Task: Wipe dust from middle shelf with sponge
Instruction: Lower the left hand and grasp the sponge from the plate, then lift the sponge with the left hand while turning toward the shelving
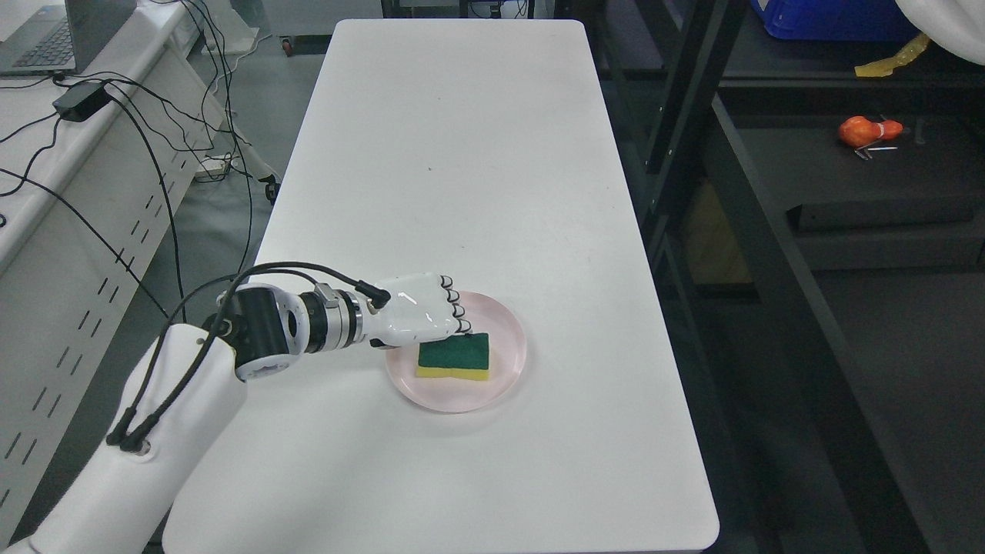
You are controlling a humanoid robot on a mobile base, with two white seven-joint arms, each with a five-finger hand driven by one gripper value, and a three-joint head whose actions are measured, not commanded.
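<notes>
Sponge (454, 358) lay long axis left-right on the plate (508, 385), just right of the left hand (419, 317) (fingers curled at its top edge, grip unclear).

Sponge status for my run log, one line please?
left hand: at sponge, grasp unclear | sponge: on plate | plate: on table | shelf: unwiped

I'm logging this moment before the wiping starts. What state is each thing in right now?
Sponge: lying flat on the plate, green side up, yellow layer beneath.
Pink plate: upright on the white table, holding the sponge.
Left robot hand: fingers curled at the sponge's top edge; grasp not clear.
Laptop: open on the side desk.
Orange object: lying on the dark shelf.
</notes>
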